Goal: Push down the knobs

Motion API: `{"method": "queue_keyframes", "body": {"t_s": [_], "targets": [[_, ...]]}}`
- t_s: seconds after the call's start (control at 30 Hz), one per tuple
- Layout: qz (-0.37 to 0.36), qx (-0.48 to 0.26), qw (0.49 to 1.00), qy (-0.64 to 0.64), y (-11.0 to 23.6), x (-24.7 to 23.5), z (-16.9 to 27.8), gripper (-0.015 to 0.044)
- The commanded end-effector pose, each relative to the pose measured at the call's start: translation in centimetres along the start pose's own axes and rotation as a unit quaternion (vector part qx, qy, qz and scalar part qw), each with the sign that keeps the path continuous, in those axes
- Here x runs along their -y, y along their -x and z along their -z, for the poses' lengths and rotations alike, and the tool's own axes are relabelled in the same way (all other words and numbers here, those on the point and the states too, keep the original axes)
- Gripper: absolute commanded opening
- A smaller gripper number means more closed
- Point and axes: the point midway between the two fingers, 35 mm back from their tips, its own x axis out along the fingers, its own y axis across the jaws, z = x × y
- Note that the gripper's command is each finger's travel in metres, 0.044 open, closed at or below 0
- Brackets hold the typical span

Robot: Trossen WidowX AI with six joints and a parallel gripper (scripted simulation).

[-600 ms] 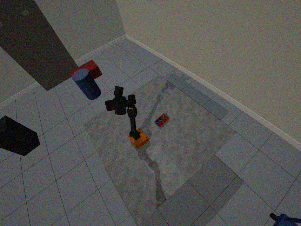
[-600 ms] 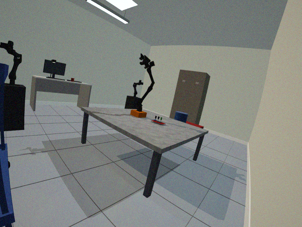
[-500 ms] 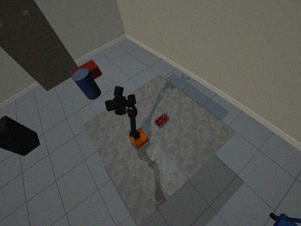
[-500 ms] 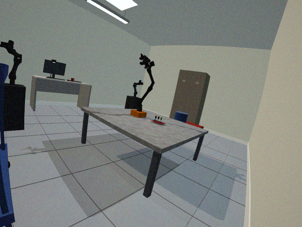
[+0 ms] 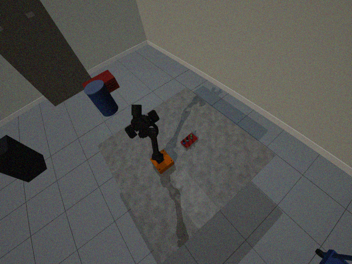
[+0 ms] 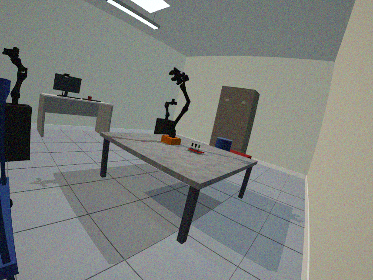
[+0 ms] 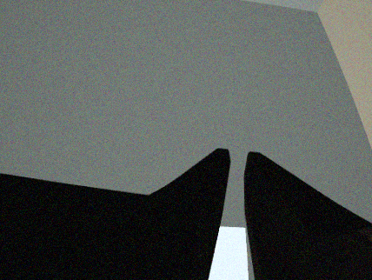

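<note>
A grey stone-patterned table [image 6: 192, 168] on dark legs is seen nearest in the exterior view, standing on a pale tiled floor [image 6: 90, 211]. On the table top, toward its far right part, a small red circuit board [image 6: 195, 150] is found, raised slightly above the surface; three short upright knobs [image 6: 195, 145] are made out on it, though how far down any of them sits cannot be told at this size. In the top view the same board [image 5: 188, 140] is seen lying well apart from the arm's orange base block [image 5: 167, 166], with nothing touching it.

Just beyond the board, the base block [image 6: 174, 141] is set on the table, and from it the dark arm [image 6: 184, 102] is raised steeply upward, high above the table. The gripper [image 7: 237, 156] is carried at the top, pointed toward the ceiling; in the wrist view its two black fingers are seen drawn almost together, only a thin gap being left between them, and nothing is held there. A bright ceiling light panel [image 7: 228, 277] is glimpsed through that gap.

Farther off, a blue cylinder [image 6: 223, 143] and a red box [image 6: 241, 154] are seen on the floor, with a brown cabinet [image 6: 236, 117] against the far wall. A desk [image 6: 72, 105] with a monitor [image 6: 67, 83] is placed to the far left.
</note>
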Motion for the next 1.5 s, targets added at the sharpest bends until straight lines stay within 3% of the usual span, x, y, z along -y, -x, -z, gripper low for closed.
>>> {"method": "queue_keyframes", "body": {"t_s": [0.0,0.87,1.23,1.47], "targets": [[0.004,0.008,0.999,-0.051,-0.6,-0.7,-1.3,0.0],[0.054,0.086,0.928,-0.359,-4.9,0.3,-9.8,0.0],[0.072,0.125,0.881,-0.451,-6.2,2.5,-13.0,0.0],[0.065,0.177,0.822,-0.537,-7.0,4.6,-16.5,0.0]]}}
